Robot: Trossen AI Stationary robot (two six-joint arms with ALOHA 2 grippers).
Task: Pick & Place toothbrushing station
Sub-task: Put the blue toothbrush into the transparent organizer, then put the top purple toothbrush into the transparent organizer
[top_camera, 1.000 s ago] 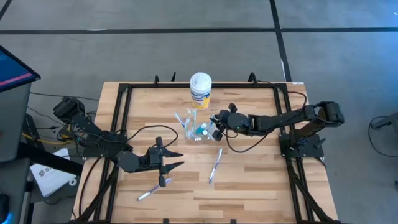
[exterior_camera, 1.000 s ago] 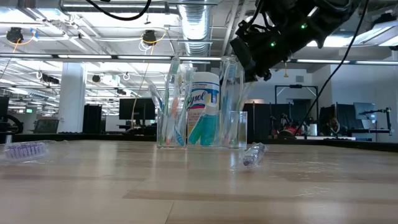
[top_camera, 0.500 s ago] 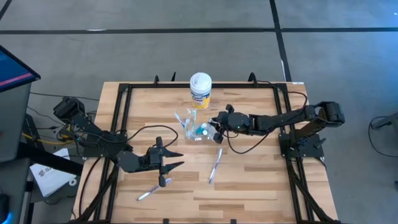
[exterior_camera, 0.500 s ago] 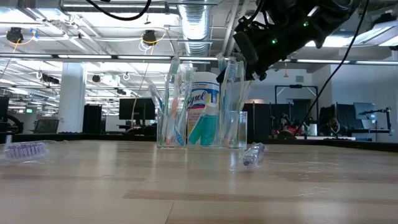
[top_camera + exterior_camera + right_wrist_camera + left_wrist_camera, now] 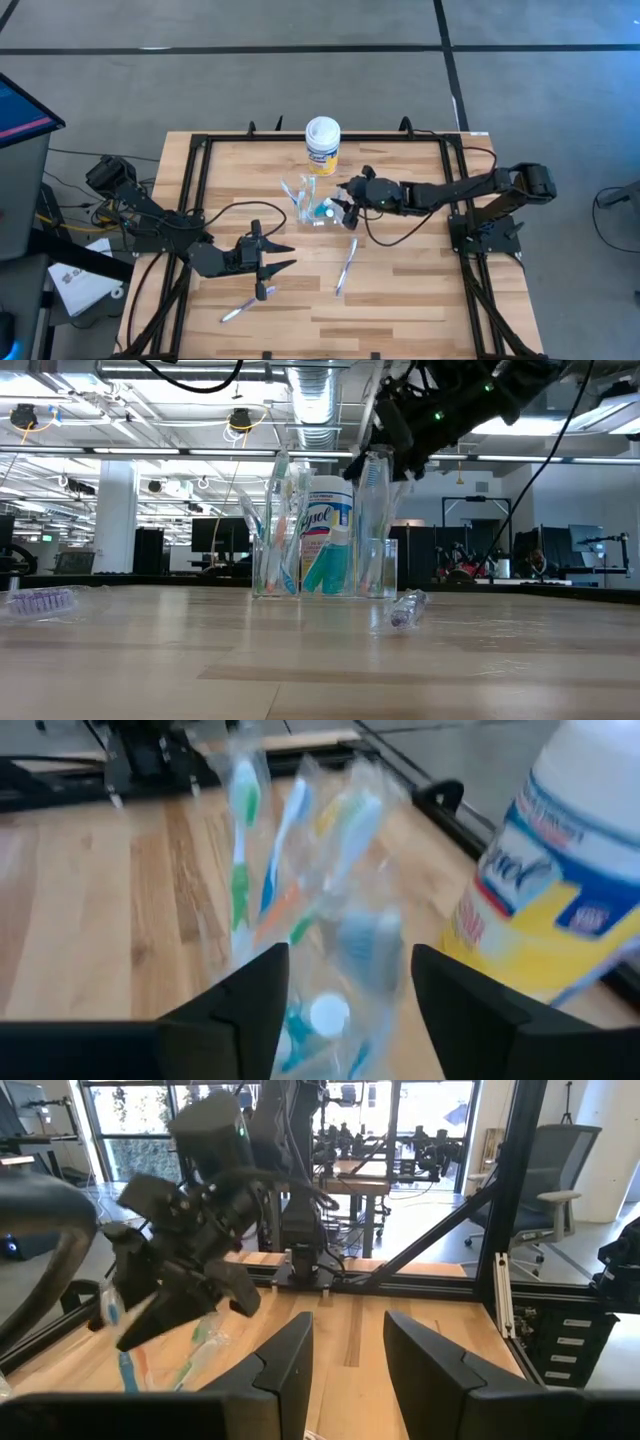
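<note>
Just beside the see-through cup [image 5: 318,208] of toothbrushes [image 5: 262,850], right gripper [image 5: 345,206] with fingers spread, grasping nothing; left gripper [image 5: 276,256] well apart, fingers parted, empty, wrapped toothbrush [image 5: 345,267] on the table below

Light wooden plank table [image 5: 400,290], black-framed: clear plastic cup [image 5: 316,207] holding toothbrushes and teal tubes, yellow white-lidded canister [image 5: 322,145], two loose wrapped toothbrushes [image 5: 346,266] [image 5: 247,302].

One clear cup [image 5: 316,207] stuffed with toothbrushes, too bunched to count. One yellow canister [image 5: 322,146]. Two wrapped brushes [image 5: 346,266] loose on the desk [image 5: 400,290].
</note>
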